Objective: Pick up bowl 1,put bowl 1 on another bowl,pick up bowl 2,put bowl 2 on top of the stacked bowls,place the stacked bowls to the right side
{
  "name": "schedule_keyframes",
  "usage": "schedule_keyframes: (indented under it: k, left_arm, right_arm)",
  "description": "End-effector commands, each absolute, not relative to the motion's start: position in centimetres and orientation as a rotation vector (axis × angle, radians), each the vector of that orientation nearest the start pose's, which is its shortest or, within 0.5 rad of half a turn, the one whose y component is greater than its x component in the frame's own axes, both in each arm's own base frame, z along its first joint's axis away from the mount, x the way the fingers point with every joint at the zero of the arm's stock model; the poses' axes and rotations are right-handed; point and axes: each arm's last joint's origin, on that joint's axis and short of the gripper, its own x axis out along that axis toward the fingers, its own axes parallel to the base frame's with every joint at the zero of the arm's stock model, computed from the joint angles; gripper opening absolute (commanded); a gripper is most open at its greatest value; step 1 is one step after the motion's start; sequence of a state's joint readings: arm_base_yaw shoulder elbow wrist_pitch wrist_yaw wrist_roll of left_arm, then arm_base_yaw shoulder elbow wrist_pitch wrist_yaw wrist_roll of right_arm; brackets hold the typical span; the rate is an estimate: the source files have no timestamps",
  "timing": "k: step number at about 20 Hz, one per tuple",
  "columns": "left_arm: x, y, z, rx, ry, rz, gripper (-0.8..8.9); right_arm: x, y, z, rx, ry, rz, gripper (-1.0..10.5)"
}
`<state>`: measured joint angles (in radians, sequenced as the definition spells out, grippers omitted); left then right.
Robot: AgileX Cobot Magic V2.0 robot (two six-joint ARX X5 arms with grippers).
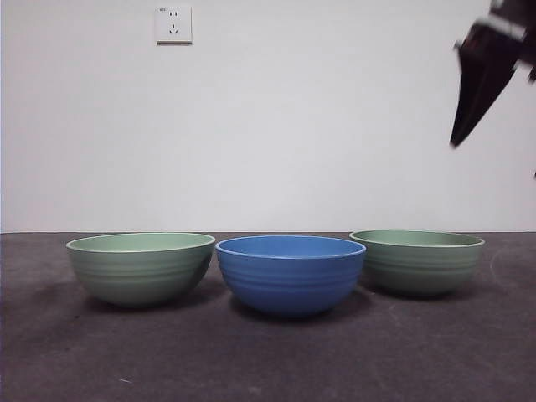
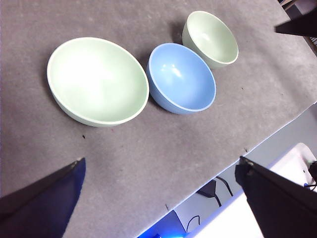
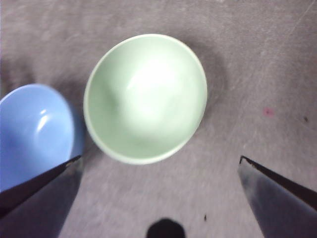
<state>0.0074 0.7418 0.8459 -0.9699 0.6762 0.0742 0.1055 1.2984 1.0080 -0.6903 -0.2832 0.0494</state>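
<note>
Step one was pending: nothing stacked. Our right gripper (image 3: 158, 198), fingers released and empty, hung above the green bowl (image 3: 146, 96) beside the blue bowl (image 1: 290, 272) mid-tabletop. Left gripper (image 2: 158, 198) waited, released. We judged a descent onto the rim came next.

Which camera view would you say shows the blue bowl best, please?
The left wrist view: the blue bowl shows whole, inside included. The front view gives only its ribbed side; the right wrist view cuts it off at the edge.
</note>
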Motion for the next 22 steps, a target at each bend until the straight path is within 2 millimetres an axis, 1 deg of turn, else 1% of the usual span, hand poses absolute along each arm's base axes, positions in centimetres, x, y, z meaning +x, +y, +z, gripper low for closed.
schedule_keyframes:
  k: [1,2,8,9,13,16,17,18,20,22]
  left_arm:
    - [12.1,-1.8,30.0,-0.230,0.799,-0.661,5.99]
    - [12.0,-1.8,30.0,-0.230,0.800,-0.662,5.99]
    - [12.0,-1.8,30.0,-0.231,0.801,-0.662,5.99]
    - [12.0,-1.8,30.0,-0.231,0.801,-0.662,5.99]
    - [12.0,-1.8,30.0,-0.231,0.801,-0.662,5.99]
    - [12.0,-1.8,30.0,-0.231,0.801,-0.661,5.99]
    - [12.0,-1.8,30.0,-0.231,0.801,-0.661,5.99]
    - [12.0,-1.8,30.0,-0.231,0.801,-0.661,5.99]
    - [12.0,-1.8,30.0,-0.231,0.801,-0.661,5.99]
    - [12.0,-1.8,30.0,-0.231,0.801,-0.661,5.99]
  right_arm:
    - [26.7,3.7,25.2,0.148,1.016,0.313,5.6]
    - [27.3,3.7,24.5,0.146,1.026,0.300,5.6]
    - [29.6,3.9,21.6,0.157,1.070,0.277,5.6]
    - [29.8,4.0,21.2,0.163,1.074,0.274,5.4]
    - [30.8,4.1,19.8,0.171,1.085,0.268,4.3]
    - [31.4,4.1,18.8,0.181,1.099,0.261,4.2]
    - [31.5,4.1,18.6,0.181,1.101,0.261,3.9]
    - [31.6,4.1,18.4,0.181,1.103,0.259,3.4]
    - [31.8,4.2,18.1,0.180,1.100,0.260,1.6]
    - [32.0,4.1,18.2,0.172,1.082,0.249,0.9]
